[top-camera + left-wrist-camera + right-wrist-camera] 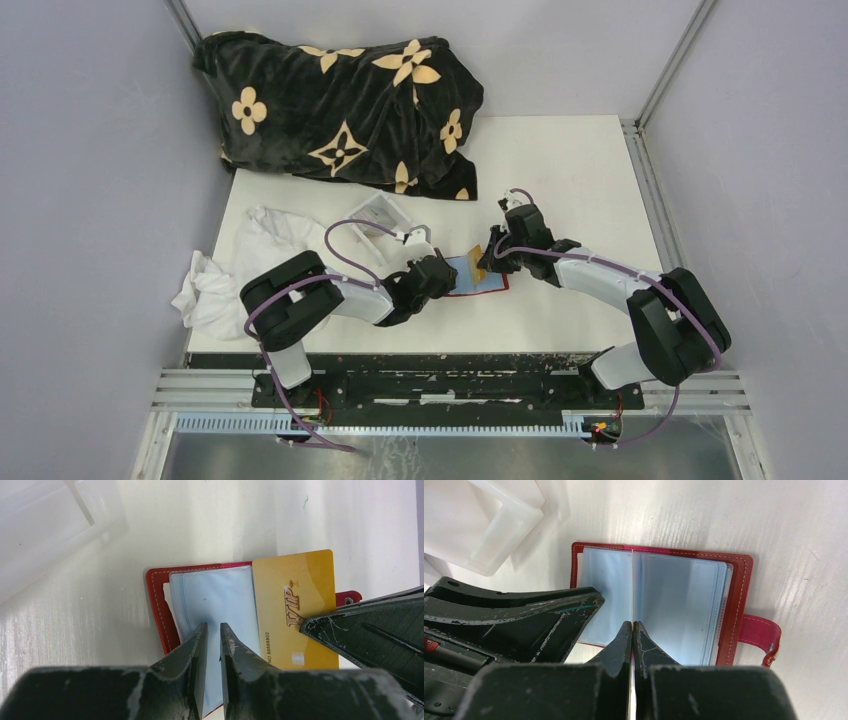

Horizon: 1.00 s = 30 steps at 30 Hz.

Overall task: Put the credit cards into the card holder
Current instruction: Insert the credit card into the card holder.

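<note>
Looking down, we find the wallet (pixel 480 280) open on the table (pixel 570 180) between the arms, its clear sleeves (pixel 674 595) facing up. The right gripper (pixel 632 625) is clamped on the yellow card (pixel 295 600), which lies over the half by the tab (pixel 759 632) (its own camera sees the card edge-on, a pale line). The left gripper (pixel 210 627) sits on the sleeves with its fingers nearly together; we cannot tell whether they nip a leaf. The risk, as we judge it, is the card's edge missing the sleeve mouth and skating over the plastic. It could also shove the wallet aside if the left hold is light. Held near one end, the card might pivot too.
</note>
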Motion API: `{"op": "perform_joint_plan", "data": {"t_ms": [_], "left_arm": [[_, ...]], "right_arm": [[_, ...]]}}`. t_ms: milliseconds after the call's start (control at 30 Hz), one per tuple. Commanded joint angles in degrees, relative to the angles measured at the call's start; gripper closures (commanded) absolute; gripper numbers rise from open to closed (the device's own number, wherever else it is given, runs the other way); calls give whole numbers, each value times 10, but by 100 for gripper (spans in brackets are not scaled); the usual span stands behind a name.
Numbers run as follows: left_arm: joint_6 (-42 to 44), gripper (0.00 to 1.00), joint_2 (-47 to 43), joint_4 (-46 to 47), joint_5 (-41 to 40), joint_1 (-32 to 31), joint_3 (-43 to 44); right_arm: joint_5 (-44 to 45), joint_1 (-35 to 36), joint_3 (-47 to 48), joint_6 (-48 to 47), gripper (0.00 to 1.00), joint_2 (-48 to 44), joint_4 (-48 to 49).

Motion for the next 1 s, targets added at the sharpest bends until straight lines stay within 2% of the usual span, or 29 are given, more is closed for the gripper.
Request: {"op": "perform_joint_plan", "data": {"t_ms": [0, 967], "left_arm": [[18, 76, 14, -101, -5, 4, -26], [6, 76, 25, -99, -8, 3, -36]], "right_arm": [[-10, -3, -3, 4, 99, -2, 26], [-24, -11, -43, 71, 99, -18, 76]]}}
